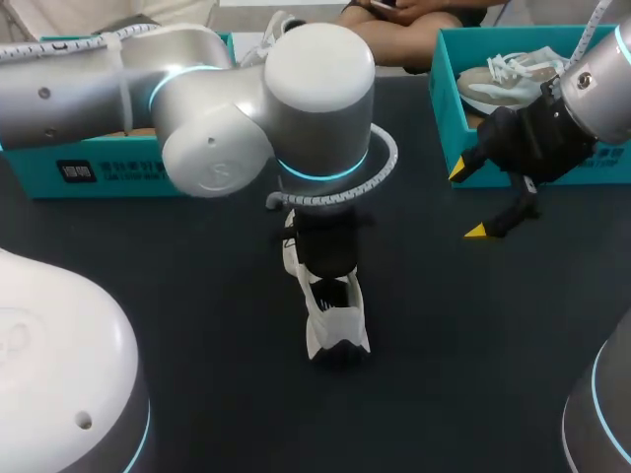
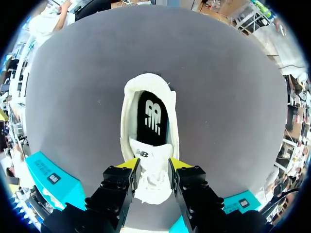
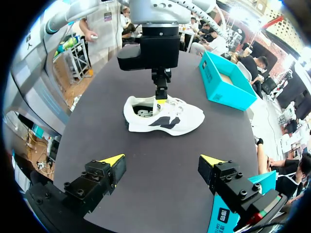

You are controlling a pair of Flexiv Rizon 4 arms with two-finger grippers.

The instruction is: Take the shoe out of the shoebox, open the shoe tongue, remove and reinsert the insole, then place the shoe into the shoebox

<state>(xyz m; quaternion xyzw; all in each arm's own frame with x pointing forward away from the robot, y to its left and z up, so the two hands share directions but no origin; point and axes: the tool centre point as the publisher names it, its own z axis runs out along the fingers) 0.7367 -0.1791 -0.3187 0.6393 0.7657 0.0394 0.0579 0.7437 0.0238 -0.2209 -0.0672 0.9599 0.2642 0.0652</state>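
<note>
Left gripper (image 2: 154, 166) stood straight above the shoe (image 3: 180, 119), its fingers drawn narrow and closed from two sides on the shoe tongue (image 2: 151, 177), which showed white between the yellow tips. I judged the grip was meant to lift the tongue off the shoe's mouth, since the dark insole (image 2: 154, 116) lay flat and exposed inside the shoe, behind the tongue.

Left of the shoe and farther back sat an open teal shoebox (image 1: 108, 168), well apart from it, probably waiting to take the shoe at the end. The shoe itself rested on its sole on the dark table (image 1: 197, 325), out of any box.

Right of the shoe hung the right gripper (image 1: 467, 201), fingers spread wide and holding nothing, well clear of the shoe. It seemed placed to come in for the insole once the tongue was held back. Farther right of the shoe stood a second teal box (image 1: 449, 118) with another pale shoe (image 1: 498, 84) inside.
</note>
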